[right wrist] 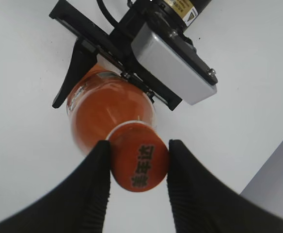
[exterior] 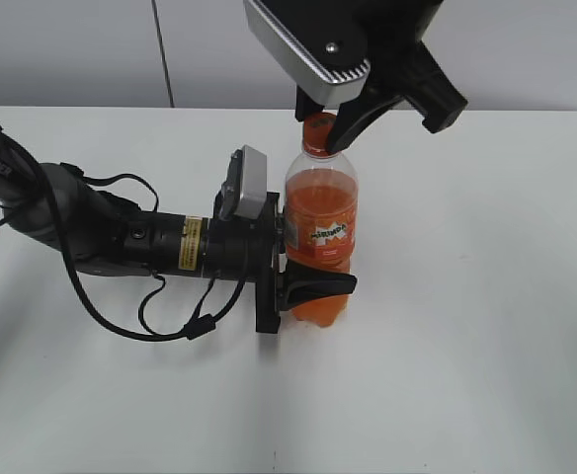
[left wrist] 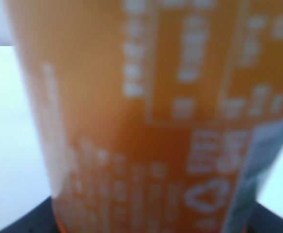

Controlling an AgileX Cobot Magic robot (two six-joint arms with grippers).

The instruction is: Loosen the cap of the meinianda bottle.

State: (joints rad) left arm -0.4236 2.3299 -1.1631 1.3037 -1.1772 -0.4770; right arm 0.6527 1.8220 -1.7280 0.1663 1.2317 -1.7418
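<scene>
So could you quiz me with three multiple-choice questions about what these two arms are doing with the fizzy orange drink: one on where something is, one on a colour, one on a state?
1. Where does the left gripper hold the tall clear plastic bottle of orange drink?
A. at the neck
B. around the lower body
C. nowhere

2. What colour is the small round plastic screw cap?
A. white
B. blue
C. orange

3. How does the bottle stand on the white table?
A. upright
B. on its side
C. upside down

Answers: 1 B, its black fingers clasp the body below the label. 2 C, the right wrist view shows orange between the right gripper fingers. 3 A, cap on top.
</scene>
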